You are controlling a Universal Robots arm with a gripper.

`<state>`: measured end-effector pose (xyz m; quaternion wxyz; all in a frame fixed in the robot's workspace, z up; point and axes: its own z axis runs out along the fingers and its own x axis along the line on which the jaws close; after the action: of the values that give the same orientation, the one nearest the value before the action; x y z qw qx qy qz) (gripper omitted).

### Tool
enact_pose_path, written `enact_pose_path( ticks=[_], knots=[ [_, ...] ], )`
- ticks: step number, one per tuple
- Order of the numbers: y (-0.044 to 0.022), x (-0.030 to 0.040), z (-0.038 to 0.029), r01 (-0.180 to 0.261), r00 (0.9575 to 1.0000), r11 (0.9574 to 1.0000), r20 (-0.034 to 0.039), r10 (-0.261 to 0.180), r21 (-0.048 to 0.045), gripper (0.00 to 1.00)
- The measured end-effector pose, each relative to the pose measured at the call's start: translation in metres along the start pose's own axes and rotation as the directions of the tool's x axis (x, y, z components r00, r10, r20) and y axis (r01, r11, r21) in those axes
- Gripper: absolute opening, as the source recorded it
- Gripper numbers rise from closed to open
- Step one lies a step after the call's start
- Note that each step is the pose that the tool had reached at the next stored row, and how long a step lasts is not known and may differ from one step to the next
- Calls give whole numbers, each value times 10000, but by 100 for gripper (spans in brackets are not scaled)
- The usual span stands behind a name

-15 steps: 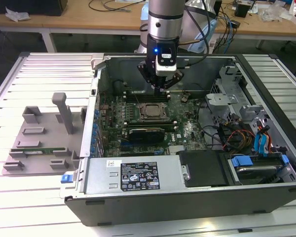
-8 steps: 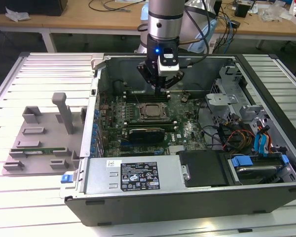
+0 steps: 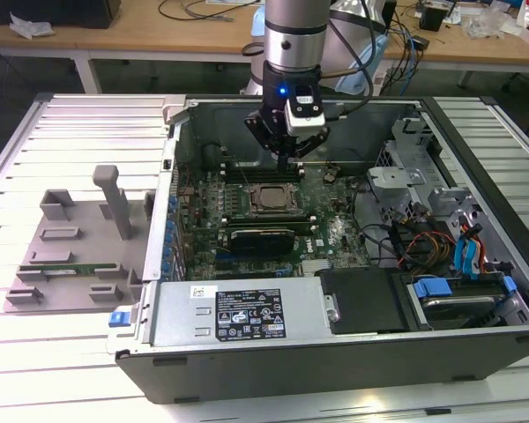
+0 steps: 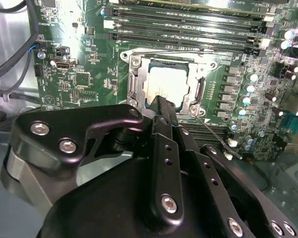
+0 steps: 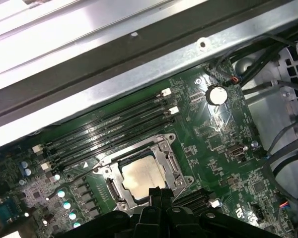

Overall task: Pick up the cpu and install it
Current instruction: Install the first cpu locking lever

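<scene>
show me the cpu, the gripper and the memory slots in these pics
cpu (image 4: pixel 168 85), second wrist view, middle of its pale metal top
gripper (image 3: pixel 286 165), exterior view, midway between its fingertips
memory slots (image 5: pixel 109 130), first wrist view, middle of the black row

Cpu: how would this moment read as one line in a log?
cpu: lying in socket | gripper: shut, empty, over cpu | contact: cannot tell
</scene>
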<state>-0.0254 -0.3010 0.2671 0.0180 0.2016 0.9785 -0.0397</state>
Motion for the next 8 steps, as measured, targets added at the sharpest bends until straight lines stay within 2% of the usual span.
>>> enact_pose_path(
  ticks=[8],
  knots=[
    [0, 0, 0, 715, 9974, 9974, 52, -715, -35, 11]
  ],
)
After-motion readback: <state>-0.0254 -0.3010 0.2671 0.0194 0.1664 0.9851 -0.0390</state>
